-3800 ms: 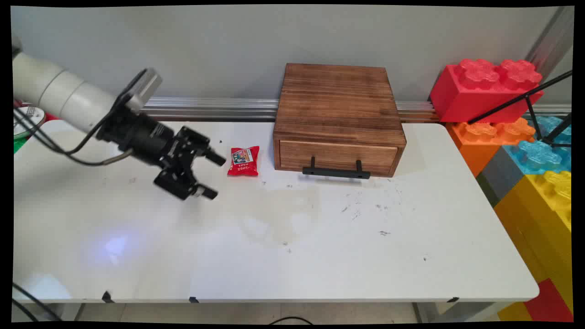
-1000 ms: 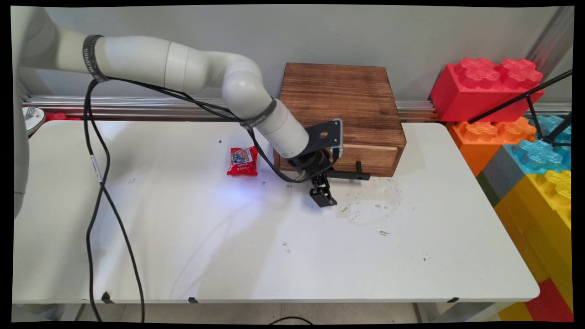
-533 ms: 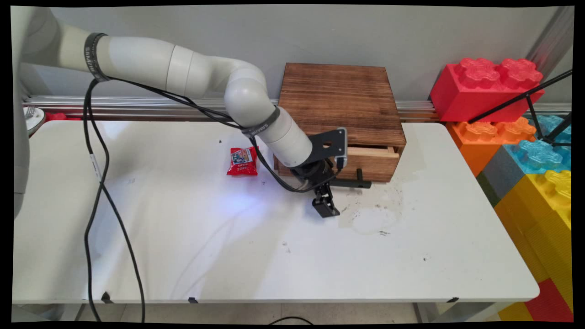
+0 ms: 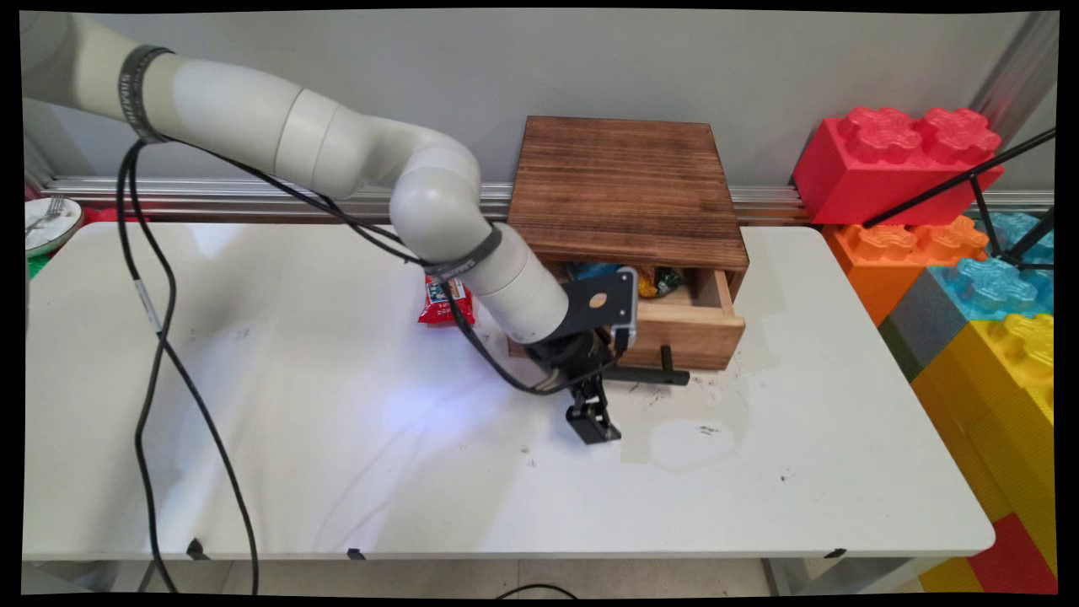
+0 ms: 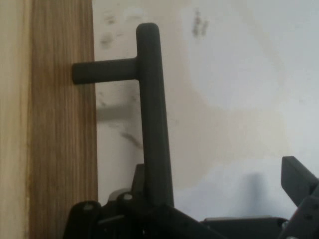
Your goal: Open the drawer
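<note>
A dark wooden box [image 4: 628, 181] stands at the table's back, its light wood drawer [image 4: 679, 333] pulled partly out. Blue, yellow and green packets [image 4: 651, 280] show inside. My gripper [image 4: 605, 403] is at the left end of the drawer's black bar handle [image 4: 656, 375]. In the hand view the handle [image 5: 152, 124] runs down into the gripper [image 5: 219, 184], which is open. One finger [image 5: 299, 181] stands far off the bar; the other is hidden behind it, on the side of the drawer front [image 5: 60, 149]. A red snack packet [image 4: 438, 305] lies left of the box, partly behind the arm.
Big toy bricks, red [image 4: 893, 164], orange [image 4: 906, 244], blue [image 4: 990, 287] and yellow [image 4: 1003, 379], are stacked beyond the table's right edge, with a black stand rod [image 4: 952, 181] across them. A white plate [image 4: 46, 221] sits at the far left. Black cables [image 4: 156, 337] hang over the table's left half.
The gripper went from beside the red packet to the drawer handle. Over the last second it moved toward the near edge, and the drawer slid out with it, uncovering the packets inside.
</note>
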Robot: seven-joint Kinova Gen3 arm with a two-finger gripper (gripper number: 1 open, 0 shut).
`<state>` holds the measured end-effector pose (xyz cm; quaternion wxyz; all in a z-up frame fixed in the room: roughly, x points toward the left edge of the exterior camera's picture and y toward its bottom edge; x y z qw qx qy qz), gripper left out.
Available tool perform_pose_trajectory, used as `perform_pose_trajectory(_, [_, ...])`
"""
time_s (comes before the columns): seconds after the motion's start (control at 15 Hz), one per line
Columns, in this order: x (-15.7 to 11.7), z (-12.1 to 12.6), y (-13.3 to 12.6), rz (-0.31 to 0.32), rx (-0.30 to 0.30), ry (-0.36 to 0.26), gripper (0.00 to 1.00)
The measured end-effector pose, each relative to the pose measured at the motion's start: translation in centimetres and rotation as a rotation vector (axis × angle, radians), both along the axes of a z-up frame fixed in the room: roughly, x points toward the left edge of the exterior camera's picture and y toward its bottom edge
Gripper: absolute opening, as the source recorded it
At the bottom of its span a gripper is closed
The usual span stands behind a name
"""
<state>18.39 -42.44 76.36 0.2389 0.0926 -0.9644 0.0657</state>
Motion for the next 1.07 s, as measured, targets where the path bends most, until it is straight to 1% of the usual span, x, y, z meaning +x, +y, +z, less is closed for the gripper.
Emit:
perform_pose_trajectory(0.6, [-0.6, 0.7, 5.6, -0.039, 0.042, 0.018, 1.00])
perform_pose_trajectory(1.07, [-1.3, 1.4, 9.2, -0.072, 0.069, 0.044, 1.00])
